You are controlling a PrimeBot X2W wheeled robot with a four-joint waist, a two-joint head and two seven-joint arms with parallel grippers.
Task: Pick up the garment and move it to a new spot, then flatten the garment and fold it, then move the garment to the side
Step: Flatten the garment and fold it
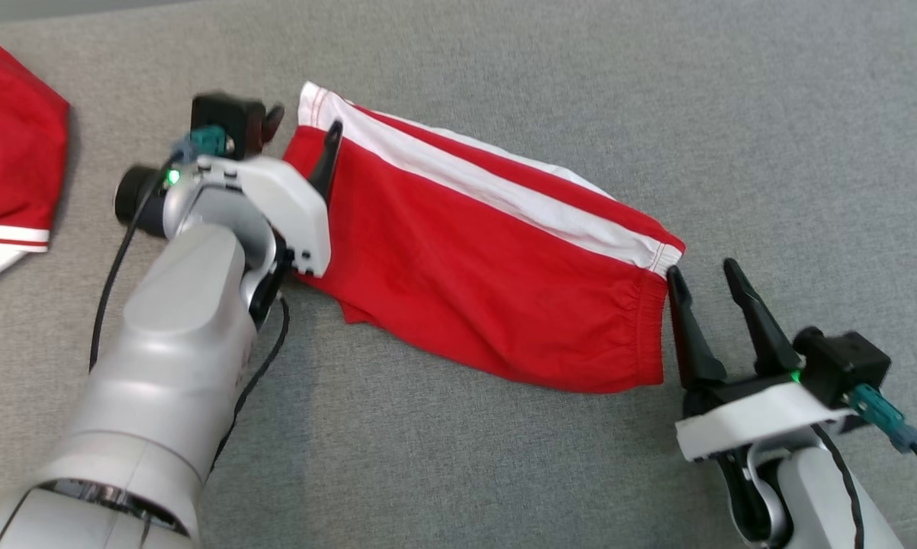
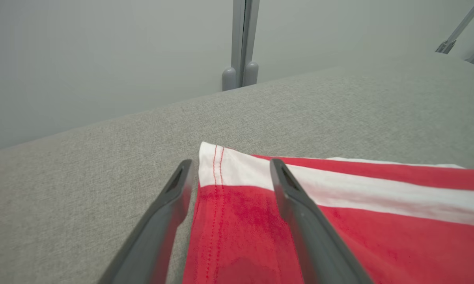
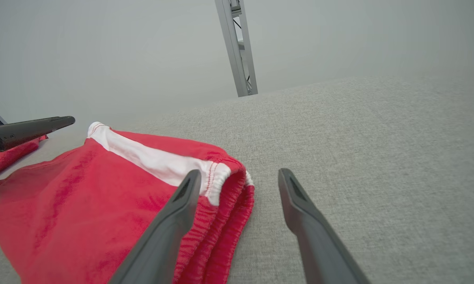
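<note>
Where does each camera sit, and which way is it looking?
Head view: up on the robot's head, looking down at the red shorts on the grey cloth surface; the left arm, open left gripper and open right gripper show.
Left wrist view: on the left wrist, looking along its own fingers at the shorts' white-striped hem.
Right wrist view: on the right wrist, looking along its own fingers at the elastic waistband.
Shared: both wrist views see the same shorts, from opposite ends.

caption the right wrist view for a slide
Open right gripper at the waistband of red cloth shorts with a white stripe, on grey upholstery
</note>
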